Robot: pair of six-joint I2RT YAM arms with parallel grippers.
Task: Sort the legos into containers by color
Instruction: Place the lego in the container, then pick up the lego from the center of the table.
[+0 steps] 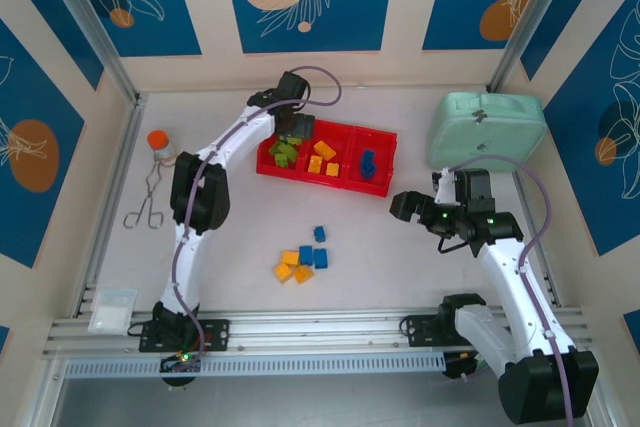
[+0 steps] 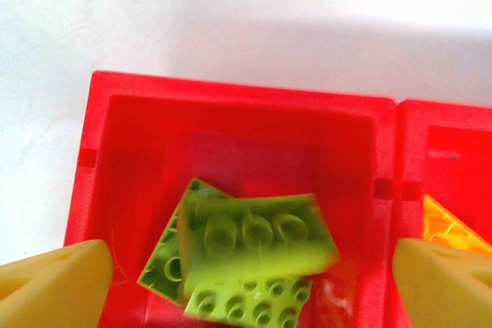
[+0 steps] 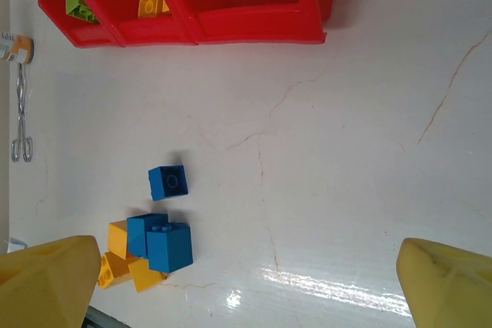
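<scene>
White tabletop (image 1: pixel 400 277), red tray (image 1: pixel 388 147): green drop looks done, blue and yellow bricks left to sort.
Top view: left gripper (image 1: pixel 298 127) hangs over the tray's green end; right gripper (image 1: pixel 405 205) waits wide. Left wrist: fingers (image 2: pixel 54 286) spread, green bricks (image 2: pixel 254 243) loose beneath, top one's long axis across the jaws, tilted. Right wrist: jaws wide, blue bricks (image 3: pixel 165 243) beside one fingertip; the next pick calls for a descent there.

Left arm reaches forward, left gripper (image 1: pixel 297 129) apparently spread wide; right gripper (image 1: pixel 405 205) also wide, arm bent
</scene>
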